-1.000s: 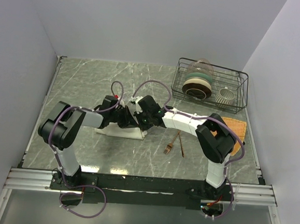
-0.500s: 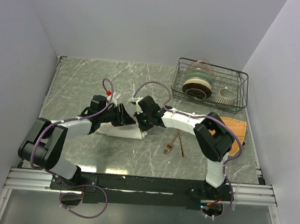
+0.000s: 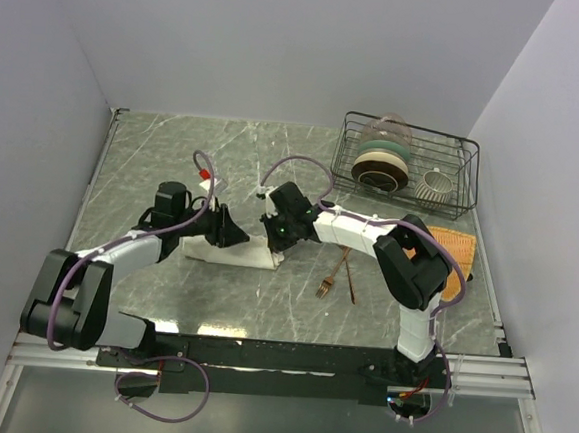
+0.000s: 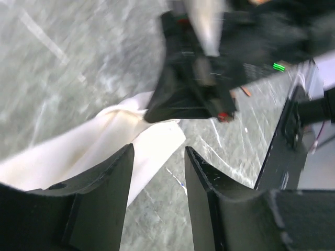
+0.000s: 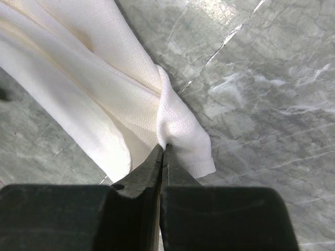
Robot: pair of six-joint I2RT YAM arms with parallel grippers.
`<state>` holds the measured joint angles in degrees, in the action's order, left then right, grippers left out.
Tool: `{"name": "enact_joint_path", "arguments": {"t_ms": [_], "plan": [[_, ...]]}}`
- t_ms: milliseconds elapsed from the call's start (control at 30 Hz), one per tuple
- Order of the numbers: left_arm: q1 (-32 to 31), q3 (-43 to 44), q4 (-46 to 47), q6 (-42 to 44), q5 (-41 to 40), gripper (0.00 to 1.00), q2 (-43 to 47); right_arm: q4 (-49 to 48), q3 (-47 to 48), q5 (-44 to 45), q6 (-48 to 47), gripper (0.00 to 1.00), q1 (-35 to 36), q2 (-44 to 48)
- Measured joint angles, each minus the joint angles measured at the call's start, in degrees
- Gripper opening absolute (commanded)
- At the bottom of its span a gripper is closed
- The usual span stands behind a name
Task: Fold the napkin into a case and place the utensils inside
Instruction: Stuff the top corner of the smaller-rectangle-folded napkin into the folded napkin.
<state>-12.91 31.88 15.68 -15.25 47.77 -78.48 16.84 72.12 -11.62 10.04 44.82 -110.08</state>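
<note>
Grey marble table, 2 arms reaching in from the near edge toward its middle. Far right corner: black wire rack holding stacked dishes and a ribbed cup; nearer along the right edge, an orange mat partly behind the right arm. The napkin lies at mid-table as a long narrow folded band running left to right, its layers loose and rumpled at the right end. Left gripper: jaws apart, nothing clamped; it is raised over the band's middle, and the left wrist view shows a free corner of the cloth lying just beyond the gap between the fingers; it is clear of the cloth. Right gripper: jaws together, pinched on a raised fold at the napkin's right end, the cloth bunching right at the tips in the right wrist view. The 2 grippers face each other, close together. Fork and a second thin utensil lie at an angle to each other on bare table to the right of the napkin, slightly nearer, apart from the cloth and both grippers.
</note>
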Motion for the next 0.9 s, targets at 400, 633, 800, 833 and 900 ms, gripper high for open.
{"name": "enact_joint_path", "arguments": {"t_ms": [400, 633, 800, 833, 900], "plan": [[-3.41, 0.61, 3.02, 6.03, 6.43, 0.41, -7.28, 0.96, 1.11, -2.69, 2.14, 0.0, -0.98, -1.01], [-4.74, 1.38, 4.42, -0.04, 5.6, 0.26, -10.32, 1.57, 2.19, -3.1, 2.56, 0.0, -1.25, -1.75], [-5.51, 1.46, 5.22, -4.87, 3.56, 0.24, -13.55, 1.73, 2.27, -3.17, 2.64, 0.0, -1.38, -1.77], [-5.75, 1.49, 5.51, -5.57, 3.23, 0.24, -14.19, 1.84, 2.38, -3.19, 2.69, 0.0, -1.38, -1.77], [-6.45, 1.86, 6.19, -7.08, 2.56, 0.24, -15.69, 2.1, 2.69, -3.26, 2.8, 0.0, -1.44, -1.79]]}}
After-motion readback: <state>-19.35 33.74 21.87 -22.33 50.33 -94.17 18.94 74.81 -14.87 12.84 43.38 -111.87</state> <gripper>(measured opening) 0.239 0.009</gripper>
